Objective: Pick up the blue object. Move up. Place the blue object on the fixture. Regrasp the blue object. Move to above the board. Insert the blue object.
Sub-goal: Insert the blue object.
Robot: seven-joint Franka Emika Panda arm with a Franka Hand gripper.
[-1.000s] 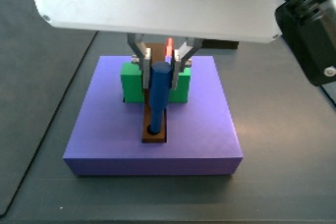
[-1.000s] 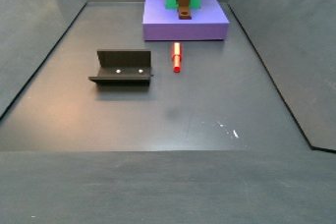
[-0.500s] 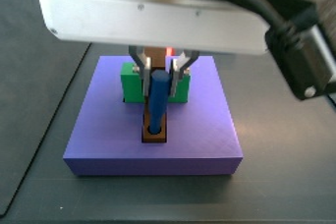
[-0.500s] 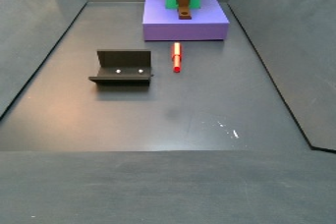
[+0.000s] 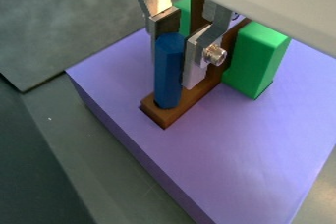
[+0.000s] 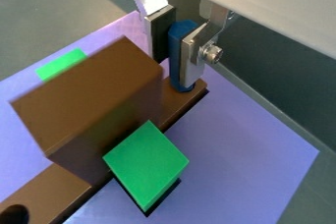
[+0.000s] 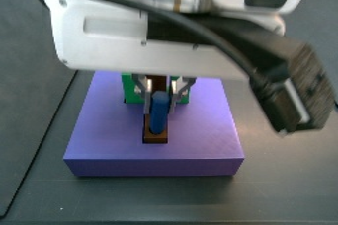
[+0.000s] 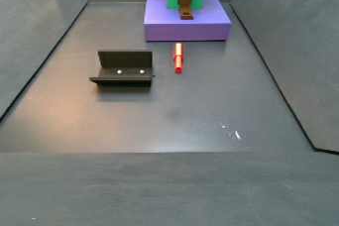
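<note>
The blue object (image 5: 167, 71) stands upright with its lower end in the slot of a brown base (image 5: 164, 116) on the purple board (image 5: 250, 159). My gripper (image 5: 183, 59) is over the board, and its silver fingers (image 5: 203, 59) press both sides of the blue object's upper half. It is shut on the blue object. In another wrist view the blue object's top (image 6: 184, 28) shows between the fingers (image 6: 191, 56). In a side view the top of the blue object (image 7: 157, 118) shows between the gripper's fingers, and the arm fills the upper picture.
A green block (image 5: 258, 59) stands just behind the brown base, and a larger brown block (image 6: 79, 110) is beside it. The fixture stands on the grey floor at the left. A red peg (image 8: 179, 59) lies in front of the board (image 8: 212, 27).
My gripper has come down over the board with the blue object. Less of the blue object shows above the brown slot. The arm now hides more of the side view.
</note>
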